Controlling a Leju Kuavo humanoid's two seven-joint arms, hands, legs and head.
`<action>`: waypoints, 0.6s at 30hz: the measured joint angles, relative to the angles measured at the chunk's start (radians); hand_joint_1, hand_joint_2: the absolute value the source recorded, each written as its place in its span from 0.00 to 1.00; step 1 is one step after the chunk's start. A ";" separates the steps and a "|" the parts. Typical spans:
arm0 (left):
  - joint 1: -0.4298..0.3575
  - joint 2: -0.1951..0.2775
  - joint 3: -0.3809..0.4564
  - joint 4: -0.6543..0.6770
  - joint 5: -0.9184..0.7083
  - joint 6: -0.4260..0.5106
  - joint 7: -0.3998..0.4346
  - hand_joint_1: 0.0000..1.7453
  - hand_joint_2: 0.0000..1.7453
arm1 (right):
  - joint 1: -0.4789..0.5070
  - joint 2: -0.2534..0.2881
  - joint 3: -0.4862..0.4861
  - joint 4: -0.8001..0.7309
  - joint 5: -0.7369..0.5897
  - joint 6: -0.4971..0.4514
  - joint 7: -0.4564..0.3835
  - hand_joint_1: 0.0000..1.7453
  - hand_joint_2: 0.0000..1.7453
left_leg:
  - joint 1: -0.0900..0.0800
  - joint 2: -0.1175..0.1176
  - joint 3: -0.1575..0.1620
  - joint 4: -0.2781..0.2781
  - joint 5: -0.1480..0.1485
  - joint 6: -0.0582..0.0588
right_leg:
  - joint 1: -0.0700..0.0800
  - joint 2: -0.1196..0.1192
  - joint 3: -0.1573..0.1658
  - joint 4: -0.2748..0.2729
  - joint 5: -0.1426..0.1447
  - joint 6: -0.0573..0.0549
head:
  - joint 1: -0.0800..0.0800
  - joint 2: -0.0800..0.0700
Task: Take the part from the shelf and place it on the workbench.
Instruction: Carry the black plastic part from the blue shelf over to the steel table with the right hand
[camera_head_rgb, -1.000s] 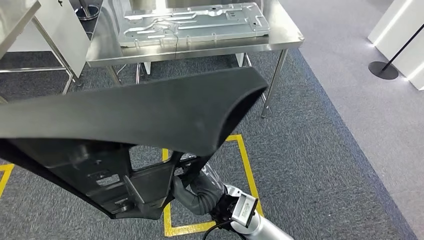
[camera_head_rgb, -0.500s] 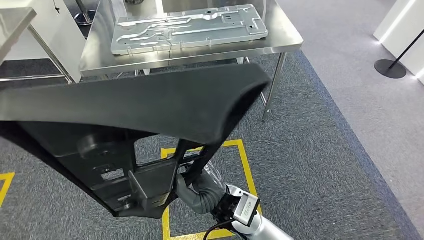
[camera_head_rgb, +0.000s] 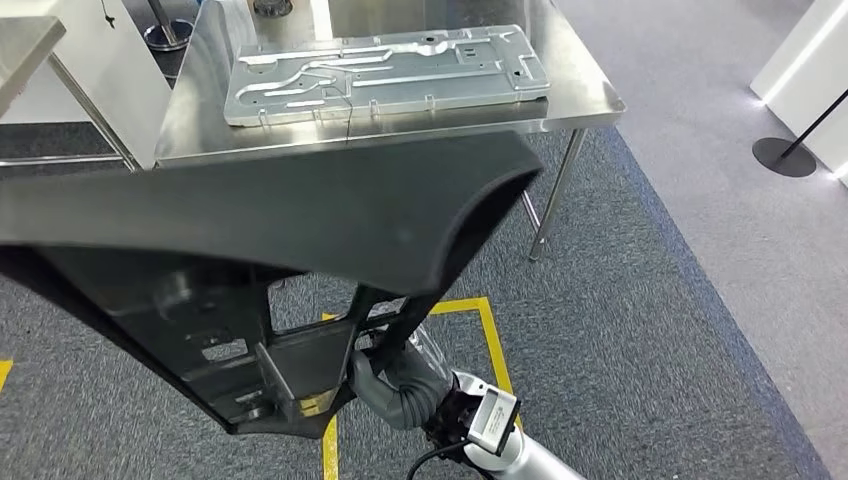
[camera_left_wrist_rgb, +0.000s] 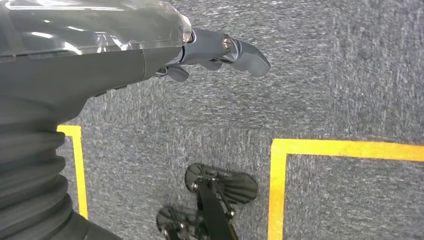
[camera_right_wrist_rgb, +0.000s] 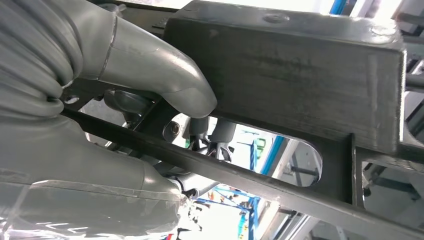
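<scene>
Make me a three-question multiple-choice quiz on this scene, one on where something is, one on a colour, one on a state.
1. Where does the metal plate lie?
A. on the steel workbench
B. on the carpet
C. in the left hand

2. What colour are the floor markings?
A. red
B. yellow
C. white

3. What is the right hand doing?
A. hanging free
B. resting on the workbench
C. holding the black part

Answers: 1 A, the plate lies flat on the bench top. 2 B, the lines on the carpet are yellow. 3 C, its fingers reach through an opening in the part.
</scene>
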 joint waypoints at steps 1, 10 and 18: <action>0.000 0.000 0.000 0.000 0.000 0.000 0.000 0.00 1.00 | 0.000 -0.001 0.000 0.000 0.000 0.000 0.000 1.00 1.00 | 0.000 0.000 0.007 -0.001 -0.006 0.002 | 0.000 0.000 -0.044 0.061 -0.028 0.002 | 0.000 0.000; 0.000 -0.002 0.000 0.000 -0.003 0.000 0.001 0.00 1.00 | 0.006 -0.004 -0.002 0.003 0.003 -0.001 0.000 1.00 1.00 | 0.000 0.000 0.088 0.006 -0.079 -0.030 | 0.001 -0.010 -0.088 -0.111 0.117 -0.015 | 0.000 0.000; -0.005 -0.005 0.000 0.000 -0.013 -0.001 0.000 0.00 1.00 | 0.010 -0.002 -0.005 -0.002 0.006 -0.006 0.000 1.00 1.00 | 0.007 0.002 -0.087 0.303 -0.186 -0.059 | 0.001 -0.007 -0.033 -0.123 0.092 -0.052 | 0.000 0.000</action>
